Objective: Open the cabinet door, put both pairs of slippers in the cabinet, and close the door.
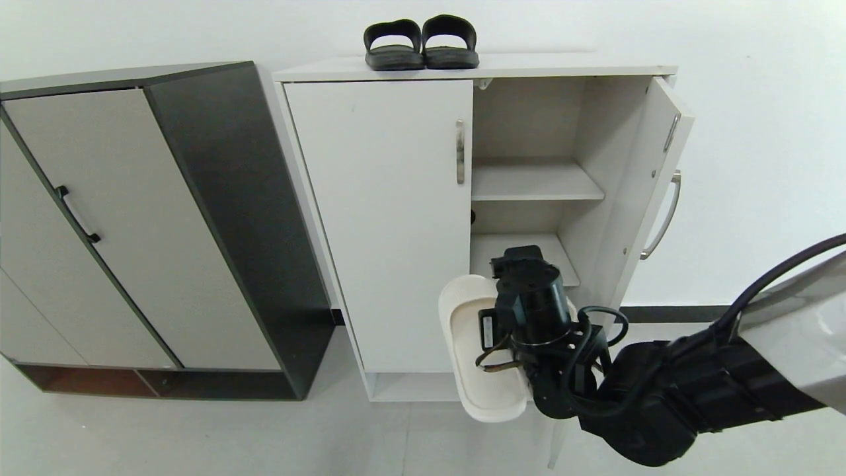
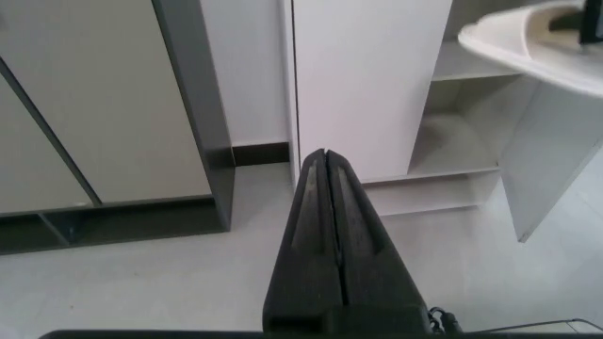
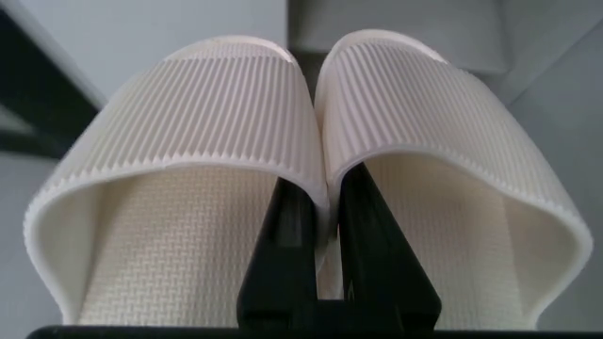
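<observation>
**White pair held at the open cabinet, black pair on top**

One big thing in my head view is the grey cabinet (image 1: pixel 132 231) on the left, with its door closed. Just beside it, against the wall, stands the white cabinet (image 1: pixel 330 198).

The white cabinet's left door (image 1: pixel 383 218) is closed. Its right door (image 1: pixel 644 198) is swung wide open, so I can see the upper shelf (image 1: pixel 535 182) and the lower shelf (image 1: pixel 482 254). Both shelves look bare where I can see them.

The white slippers (image 1: pixel 469 344) hang side by side above the floor (image 1: pixel 264 436). They are just in front of the open half, about level with the lower shelf and outside the cabinet.

My right hand (image 1: pixel 519 261) holds them. In its wrist view one finger (image 3: pixel 283 254) sits inside each slipper, pinching the two inner strap walls together. My left wrist view catches an edge of the pair up by the opening.

The black slippers (image 1: pixel 421 45) sit together on top of the white cabinet, above the closed door.

My left hand (image 2: pixel 326 226) is pressed fully together with nothing in it. It is low over the floor, facing the gap between the two cabinets.
</observation>
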{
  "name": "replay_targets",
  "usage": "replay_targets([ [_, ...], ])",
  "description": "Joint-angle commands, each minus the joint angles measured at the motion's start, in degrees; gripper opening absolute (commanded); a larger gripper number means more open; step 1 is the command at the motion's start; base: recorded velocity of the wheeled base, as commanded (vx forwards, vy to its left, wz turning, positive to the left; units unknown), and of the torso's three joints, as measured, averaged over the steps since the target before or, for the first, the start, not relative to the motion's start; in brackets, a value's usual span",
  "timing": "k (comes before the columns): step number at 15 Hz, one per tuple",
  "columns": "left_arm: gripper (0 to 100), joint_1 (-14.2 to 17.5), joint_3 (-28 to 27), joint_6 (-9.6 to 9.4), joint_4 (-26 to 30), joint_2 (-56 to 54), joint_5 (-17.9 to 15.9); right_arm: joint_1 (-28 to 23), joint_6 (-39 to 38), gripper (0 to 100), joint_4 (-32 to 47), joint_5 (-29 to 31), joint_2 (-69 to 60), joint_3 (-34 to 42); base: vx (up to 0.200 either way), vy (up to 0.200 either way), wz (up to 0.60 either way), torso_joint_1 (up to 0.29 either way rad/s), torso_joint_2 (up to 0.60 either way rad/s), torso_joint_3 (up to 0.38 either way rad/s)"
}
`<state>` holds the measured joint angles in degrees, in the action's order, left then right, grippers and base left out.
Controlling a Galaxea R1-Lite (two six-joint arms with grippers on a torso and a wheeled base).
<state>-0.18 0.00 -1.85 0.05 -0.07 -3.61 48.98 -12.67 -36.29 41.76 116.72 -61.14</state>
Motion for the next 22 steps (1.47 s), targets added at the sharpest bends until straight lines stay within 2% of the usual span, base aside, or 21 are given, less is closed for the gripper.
replay_targets([
  [1, 0, 0.0, 0.0, 0.10, 0.0, 0.2, 0.0, -0.2, 1.2, 0, 0.3, 4.4, 5.3, -8.3, 0.000, 0.000, 0.00, 0.000, 0.00, 0.000],
  [4, 0, 0.0, 0.0, 0.18, 0.0, 0.2, 0.0, -1.7, 2.1, 0, 1.4, 7.6, 8.8, -14.4, 0.000, 0.000, 0.00, 0.000, 0.00, 0.000],
  [9, 0, 0.0, 0.0, 0.10, 0.0, 0.2, 0.0, -3.5, 2.8, 0, 2.1, 11.9, 8.8, -14.7, 0.000, 0.000, 0.00, 0.000, 0.00, 0.000],
  [18, 0, 0.0, 0.0, 0.10, 0.0, 0.2, 0.0, -3.9, 2.9, 0, 2.1, 11.8, 7.5, -13.9, 0.000, 0.000, 0.00, 0.000, 0.00, 0.000],
  [20, 0, 0.0, 0.0, 0.18, 0.0, 0.2, 0.1, -3.7, 3.2, 0, 2.0, 11.5, 7.6, -14.0, 0.000, -0.200, 0.00, 0.005, 0.00, 0.000],
  [22, 0, 0.0, 0.0, 0.10, 0.0, 0.2, 0.1, -3.6, 3.2, 0, 2.0, 11.5, 7.8, -14.1, 0.000, 0.000, 0.00, 0.000, 0.00, 0.000],
])
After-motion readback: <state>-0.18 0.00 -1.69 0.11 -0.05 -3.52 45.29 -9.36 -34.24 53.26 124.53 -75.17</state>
